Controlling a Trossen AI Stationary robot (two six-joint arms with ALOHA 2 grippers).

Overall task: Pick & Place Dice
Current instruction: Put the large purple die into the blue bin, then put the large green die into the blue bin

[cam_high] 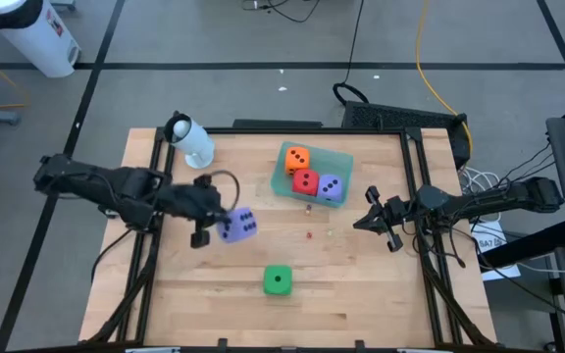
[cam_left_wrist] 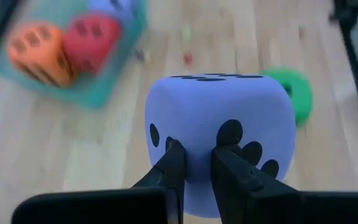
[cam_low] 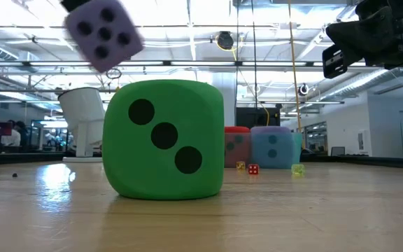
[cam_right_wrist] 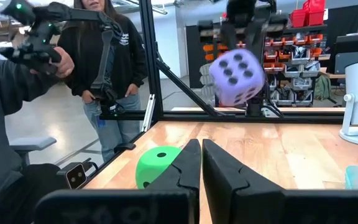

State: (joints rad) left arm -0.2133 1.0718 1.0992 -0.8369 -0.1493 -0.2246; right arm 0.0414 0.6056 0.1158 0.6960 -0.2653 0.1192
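Three dice (cam_high: 305, 180) in tray (cam_high: 346, 163)

A robotics lab or workshop is indicated. A wooden table (cam_high: 292, 265) framed by black metal rails is set on a grey floor marked with dark tape lines. Beyond the table, an open industrial ceiling with strip lights, shelving stacked with red bins (cam_right_wrist: 309, 12), and what may be workstations are seen; one person stands and another sits beside the table.
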